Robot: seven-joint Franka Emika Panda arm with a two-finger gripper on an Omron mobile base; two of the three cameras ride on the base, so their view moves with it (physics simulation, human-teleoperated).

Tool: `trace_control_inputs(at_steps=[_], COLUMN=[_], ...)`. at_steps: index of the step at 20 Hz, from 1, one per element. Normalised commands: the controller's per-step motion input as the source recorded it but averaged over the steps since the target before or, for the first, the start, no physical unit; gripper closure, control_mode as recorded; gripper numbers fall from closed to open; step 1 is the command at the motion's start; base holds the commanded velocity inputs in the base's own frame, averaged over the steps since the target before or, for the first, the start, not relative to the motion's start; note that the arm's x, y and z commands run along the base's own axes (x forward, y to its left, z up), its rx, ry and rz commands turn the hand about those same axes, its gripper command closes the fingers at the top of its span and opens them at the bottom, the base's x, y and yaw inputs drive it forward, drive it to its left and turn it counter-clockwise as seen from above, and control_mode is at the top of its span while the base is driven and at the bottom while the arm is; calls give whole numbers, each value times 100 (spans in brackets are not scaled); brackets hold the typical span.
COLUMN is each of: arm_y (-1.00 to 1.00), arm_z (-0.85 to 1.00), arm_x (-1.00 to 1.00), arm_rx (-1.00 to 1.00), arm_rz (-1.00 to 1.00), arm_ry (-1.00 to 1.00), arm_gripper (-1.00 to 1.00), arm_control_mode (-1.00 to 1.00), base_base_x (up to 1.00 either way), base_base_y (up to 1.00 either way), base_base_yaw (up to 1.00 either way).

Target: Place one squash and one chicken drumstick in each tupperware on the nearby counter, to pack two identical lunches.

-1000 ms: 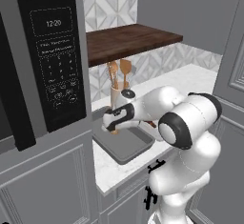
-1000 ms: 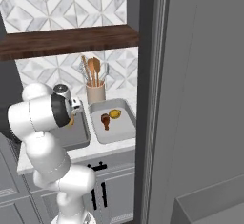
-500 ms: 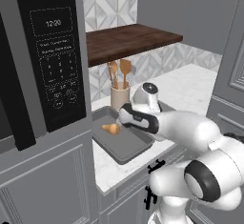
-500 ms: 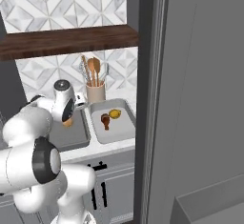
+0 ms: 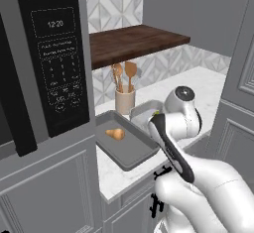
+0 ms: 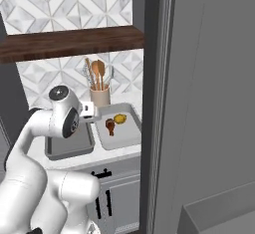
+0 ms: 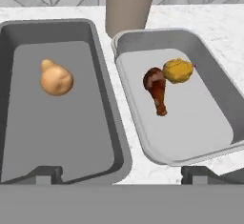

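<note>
Your arm (image 5: pixel 208 187) is glossy white all over, built from thick rounded segments that swell into bulbous shells at the joints. A dark grey band (image 5: pixel 171 147) runs lengthwise along one link, curving with its edge. You can see a round dark grey cap (image 5: pixel 183 93) with a lighter ring on the end of the upper joint, and a matching dark disc (image 6: pixel 71 122) on the side of the joint housing. Two small dark finger tips (image 7: pixel 45 173) sit at the hand.
</note>
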Motion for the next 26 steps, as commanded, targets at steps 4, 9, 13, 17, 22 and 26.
trace_control_inputs(at_steps=[4,9,13,17,22,26], arm_y=[-32,-11,0,0,0,0], arm_z=[99,33,-5,-7,-7,0], arm_x=[-56,-81,-100,-100,-40,0], arm_rx=[0,0,0,0,0,0], arm_rz=[-38,-3,10,15,6,0], arm_ry=[14,0,0,-6,-3,0], arm_gripper=[-100,-100,-100,-100,-100,-100], arm_control_mode=[-100,-100,-100,-100,100,100], base_base_x=[0,0,0,0,-60,-100], base_base_y=[0,0,0,0,2,21], base_base_yaw=[0,0,0,0,8,4])
